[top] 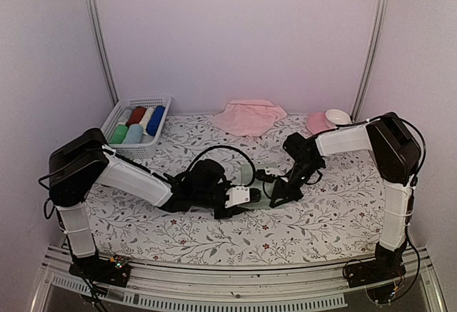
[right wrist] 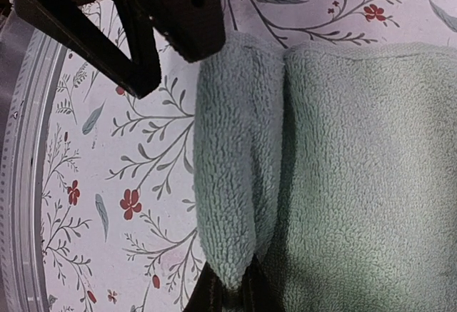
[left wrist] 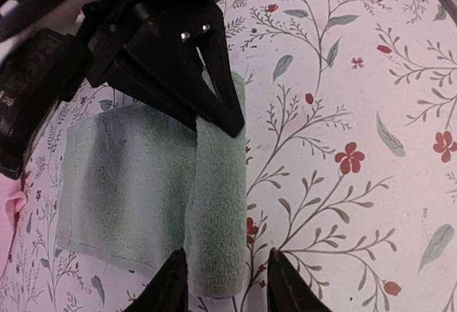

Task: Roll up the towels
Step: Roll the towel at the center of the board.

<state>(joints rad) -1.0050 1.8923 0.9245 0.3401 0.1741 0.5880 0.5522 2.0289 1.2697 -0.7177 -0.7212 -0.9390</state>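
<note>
The pale mint green towel (left wrist: pixel 136 183) lies flat on the floral tablecloth, with its edge nearest the table front rolled into a narrow roll (left wrist: pixel 220 198). My left gripper (left wrist: pixel 227 287) is open, with one fingertip on each side of one end of the roll. My right gripper (right wrist: pixel 234 289) is shut on the other end of the roll (right wrist: pixel 232 162). In the top view the two grippers, left (top: pixel 250 196) and right (top: pixel 280 196), meet at the table's middle over the mint towel (top: pixel 248 176), which they mostly hide. The pale pink towel (top: pixel 248 117) lies crumpled at the back centre.
A white basket (top: pixel 120 116) at the back left holds several rolled cloths. A pink saucer (top: pixel 316 123) with a white cup (top: pixel 337 117) stands at the back right. The table's metal front rail (right wrist: pixel 28 183) runs well away from the roll.
</note>
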